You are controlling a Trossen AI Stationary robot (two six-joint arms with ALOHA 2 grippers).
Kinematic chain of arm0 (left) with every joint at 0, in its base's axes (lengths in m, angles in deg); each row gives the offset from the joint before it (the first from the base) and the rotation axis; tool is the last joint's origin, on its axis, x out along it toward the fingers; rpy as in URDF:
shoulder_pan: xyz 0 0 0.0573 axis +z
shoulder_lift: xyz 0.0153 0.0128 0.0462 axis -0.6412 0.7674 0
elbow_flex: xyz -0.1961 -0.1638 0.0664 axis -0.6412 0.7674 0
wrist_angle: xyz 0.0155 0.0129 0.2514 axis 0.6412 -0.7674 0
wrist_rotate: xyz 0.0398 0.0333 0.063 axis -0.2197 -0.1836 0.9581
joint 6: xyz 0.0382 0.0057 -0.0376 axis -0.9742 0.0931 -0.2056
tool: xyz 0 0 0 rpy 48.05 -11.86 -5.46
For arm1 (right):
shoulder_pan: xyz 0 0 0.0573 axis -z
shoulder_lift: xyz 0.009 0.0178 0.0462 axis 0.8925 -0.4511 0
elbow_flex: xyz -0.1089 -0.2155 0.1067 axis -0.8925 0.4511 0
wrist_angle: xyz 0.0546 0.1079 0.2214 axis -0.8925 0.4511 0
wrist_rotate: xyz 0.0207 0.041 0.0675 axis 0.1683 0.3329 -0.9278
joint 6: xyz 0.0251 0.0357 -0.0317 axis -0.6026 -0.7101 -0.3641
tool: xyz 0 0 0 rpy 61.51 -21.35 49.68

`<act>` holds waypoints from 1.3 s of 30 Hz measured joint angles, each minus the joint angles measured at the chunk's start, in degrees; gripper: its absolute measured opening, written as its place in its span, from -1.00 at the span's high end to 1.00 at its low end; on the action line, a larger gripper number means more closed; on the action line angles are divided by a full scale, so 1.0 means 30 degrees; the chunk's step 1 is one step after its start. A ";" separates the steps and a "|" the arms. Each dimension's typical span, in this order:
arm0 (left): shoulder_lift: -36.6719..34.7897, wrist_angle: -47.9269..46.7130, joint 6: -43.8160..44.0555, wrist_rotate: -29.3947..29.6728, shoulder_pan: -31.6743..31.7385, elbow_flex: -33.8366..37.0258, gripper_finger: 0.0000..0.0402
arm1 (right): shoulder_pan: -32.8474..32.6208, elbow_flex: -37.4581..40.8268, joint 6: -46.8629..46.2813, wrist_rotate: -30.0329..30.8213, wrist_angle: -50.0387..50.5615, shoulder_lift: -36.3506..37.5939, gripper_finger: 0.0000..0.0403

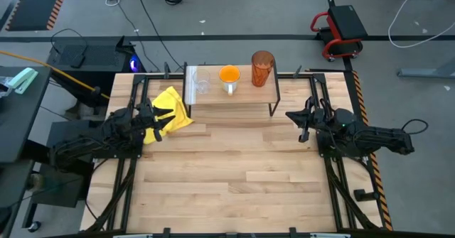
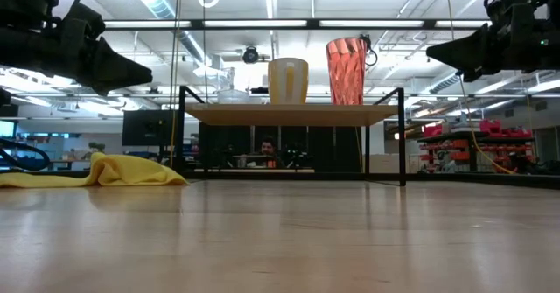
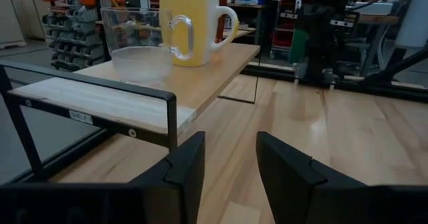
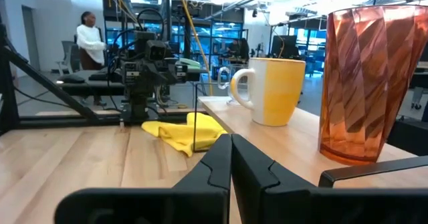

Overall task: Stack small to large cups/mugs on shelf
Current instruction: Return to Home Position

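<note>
Three vessels stand in a row on the low wooden shelf (image 1: 234, 104) at the table's far edge: a small clear glass cup (image 1: 201, 85), a yellow and white mug (image 1: 229, 76) with a white handle, and a tall amber tumbler (image 1: 262, 67). In the low view the glass cup (image 2: 232, 94), mug (image 2: 288, 80) and tumbler (image 2: 347, 70) rest upright on their bases. My left gripper (image 1: 162, 119) hovers open to the shelf's left, above the yellow cloth; its fingers (image 3: 231, 164) point past the shelf's corner. My right gripper (image 1: 289, 115) hangs shut (image 4: 231, 164) in the air to the shelf's right.
A crumpled yellow cloth (image 1: 173, 110) lies on the table left of the shelf, beneath my raised left gripper (image 2: 144, 73). The shelf's thin black legs (image 2: 402, 136) stand on the tabletop. Bare wood stretches from the shelf to the near edge. A person stands far off in the room (image 4: 87, 40).
</note>
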 joint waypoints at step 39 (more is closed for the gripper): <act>0.0000 0.0007 -0.0001 -0.0003 0.0005 0.0000 0.28 | 0.0000 0.0000 -0.2025 0.0000 -0.0026 0.0000 0.91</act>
